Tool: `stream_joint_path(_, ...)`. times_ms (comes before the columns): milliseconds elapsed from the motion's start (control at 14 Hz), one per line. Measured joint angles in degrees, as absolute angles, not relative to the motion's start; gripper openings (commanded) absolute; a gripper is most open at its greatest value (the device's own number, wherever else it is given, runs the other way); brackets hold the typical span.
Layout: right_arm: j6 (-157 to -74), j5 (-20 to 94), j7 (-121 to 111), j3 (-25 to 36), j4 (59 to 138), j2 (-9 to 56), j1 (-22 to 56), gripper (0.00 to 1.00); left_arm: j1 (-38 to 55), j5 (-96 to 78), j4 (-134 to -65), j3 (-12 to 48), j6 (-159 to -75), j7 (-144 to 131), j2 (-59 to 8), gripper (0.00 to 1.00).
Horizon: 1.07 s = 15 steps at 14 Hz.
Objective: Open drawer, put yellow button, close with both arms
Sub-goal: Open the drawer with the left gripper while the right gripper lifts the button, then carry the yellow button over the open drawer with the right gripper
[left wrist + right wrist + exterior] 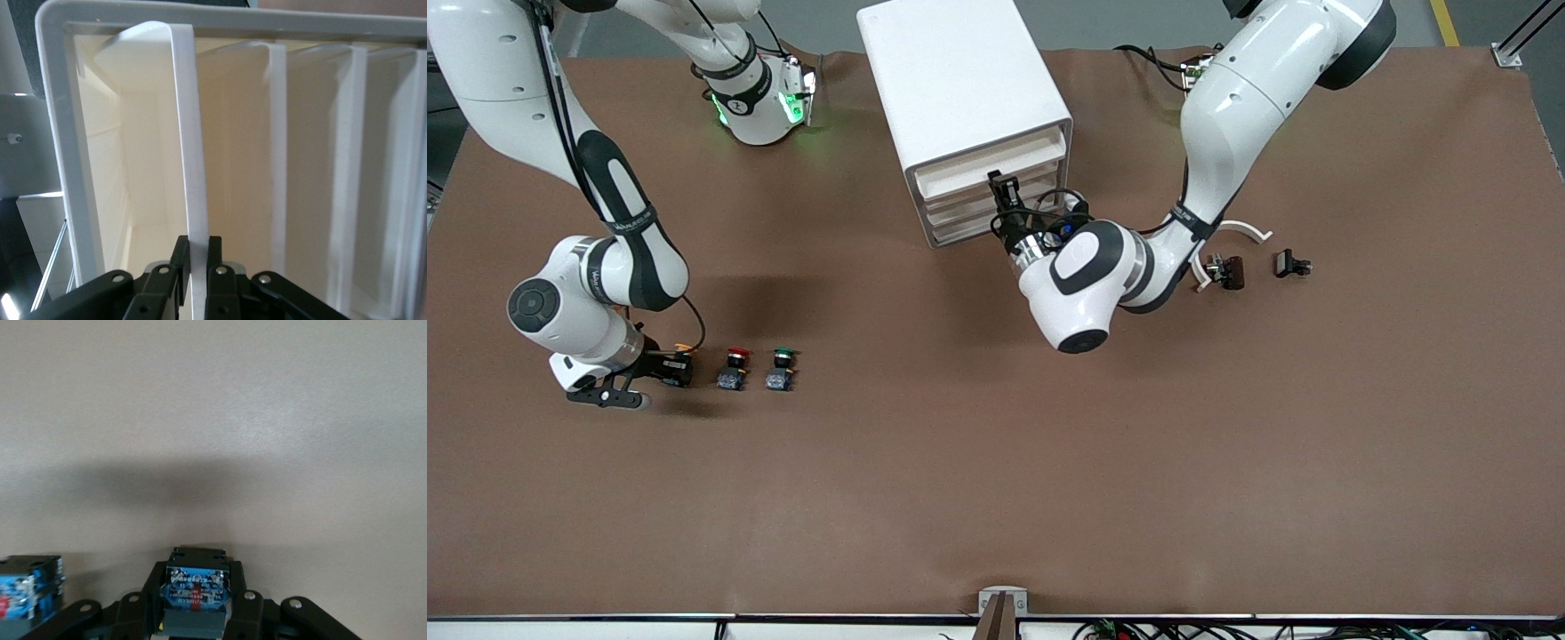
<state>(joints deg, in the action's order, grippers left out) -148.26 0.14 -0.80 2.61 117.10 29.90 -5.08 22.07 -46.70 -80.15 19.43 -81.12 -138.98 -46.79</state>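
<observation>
The white cabinet (960, 80) stands at the robots' edge of the table, its four drawers facing the front camera. My left gripper (1003, 187) is at the highest drawer (996, 167). In the left wrist view the gripper (198, 253) is shut on that drawer's thin white front lip (190, 133). My right gripper (679, 369) is low over the table toward the right arm's end, shut on the yellow button (683, 348), of which only an orange edge shows. In the right wrist view the button's blue-grey base block (195, 590) sits between the fingers of the gripper (197, 603).
The red-capped button (735, 366) and the green-capped button (783, 366) stand in a row beside the right gripper. A white curved piece (1240, 229) and two small dark parts (1224, 271) (1291, 263) lie toward the left arm's end.
</observation>
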Motion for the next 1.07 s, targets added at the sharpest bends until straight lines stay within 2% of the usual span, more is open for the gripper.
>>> stream_joint_path(285,-142.57,0.55,3.04,2.03,115.90,27.62,-4.00,0.00,21.06,-46.78,-76.89,16.20,-81.13,-138.97,-46.75,0.04)
stream_joint_path(427,-136.71,0.77,8.56,1.90,114.62,25.09,-1.84,0.00,19.95,-46.78,-75.66,15.36,-81.42,-138.94,-46.75,0.04)
stream_joint_path(641,-127.45,0.92,21.90,1.62,113.20,19.16,4.34,0.00,18.29,-46.76,-74.43,15.07,-82.17,-138.47,-46.76,0.05)
stream_joint_path(926,-120.42,6.10,41.84,1.23,113.15,12.20,16.90,0.00,17.76,-46.76,-73.40,13.72,-84.89,-137.72,-46.76,0.09)
stream_joint_path(997,-119.40,7.70,45.87,1.21,113.06,10.90,19.72,0.00,17.72,-46.76,-73.15,13.46,-85.49,-137.20,-46.75,0.24)
stream_joint_path(1069,-118.22,8.31,49.90,1.20,112.74,9.76,22.06,0.00,17.72,-46.76,-72.94,13.38,-86.06,-136.83,-46.75,0.49)
